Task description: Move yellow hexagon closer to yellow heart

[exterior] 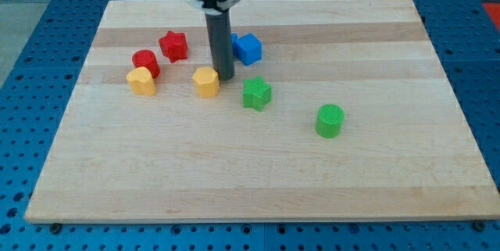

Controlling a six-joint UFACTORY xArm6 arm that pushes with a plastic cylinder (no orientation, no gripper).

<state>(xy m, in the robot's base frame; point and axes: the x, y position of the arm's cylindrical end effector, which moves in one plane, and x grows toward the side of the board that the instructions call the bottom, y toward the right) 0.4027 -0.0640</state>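
The yellow hexagon lies left of the board's middle. The yellow heart lies to its left, about a block and a half's width away. My tip is at the hexagon's right edge, touching or almost touching it. The dark rod rises from there to the view's top.
A red cylinder sits just above the yellow heart. A red star lies above and between the yellow blocks. A blue block is right of the rod. A green star and a green cylinder lie to the right.
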